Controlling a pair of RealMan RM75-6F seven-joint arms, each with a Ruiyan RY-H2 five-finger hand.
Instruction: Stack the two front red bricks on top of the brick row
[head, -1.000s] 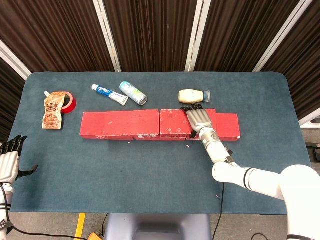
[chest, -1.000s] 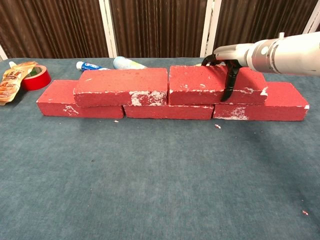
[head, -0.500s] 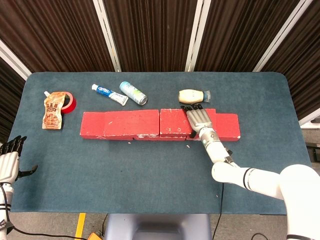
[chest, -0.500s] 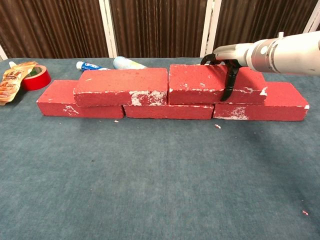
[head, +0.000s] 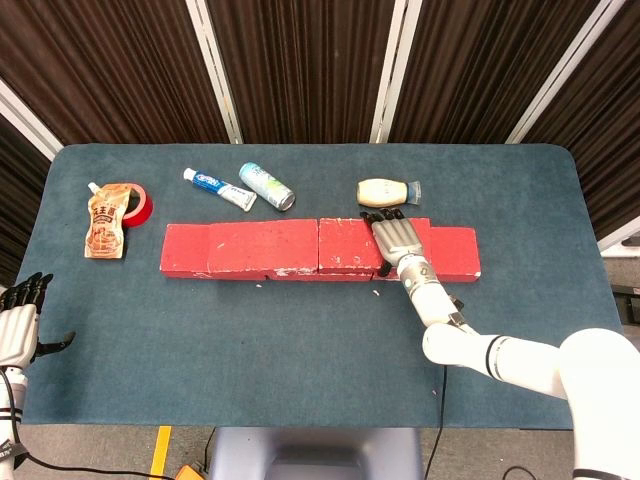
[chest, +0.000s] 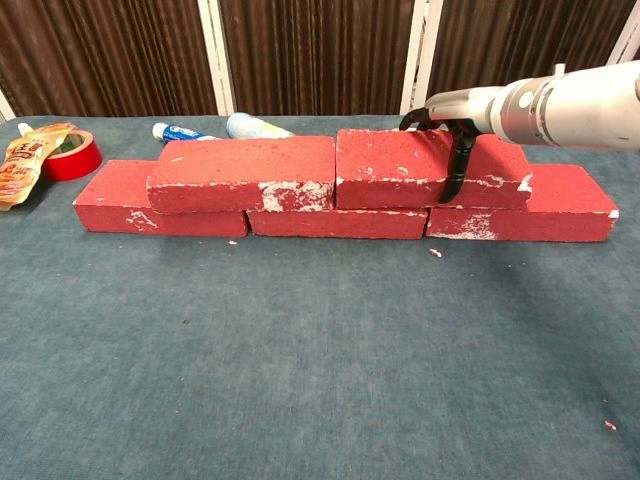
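Right hand (head: 398, 238) grips upper-right chipped red rectangular brick (chest: 400, 168) — fingers over top, thumb on front face; left hand (head: 18, 325) at 8 o'clock — fingers spread, holding nothing.

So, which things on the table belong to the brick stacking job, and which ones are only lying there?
Part of the job:
- bottom brick row
- upper left brick
- upper right brick, with the right hand resting on it

Only lying about:
- red tape roll
- sauce pouch
- toothpaste tube
- small can
- cream bottle
- left hand, idle at the table edge

Right hand (chest: 455, 125) atop upper right brick (chest: 430, 168)
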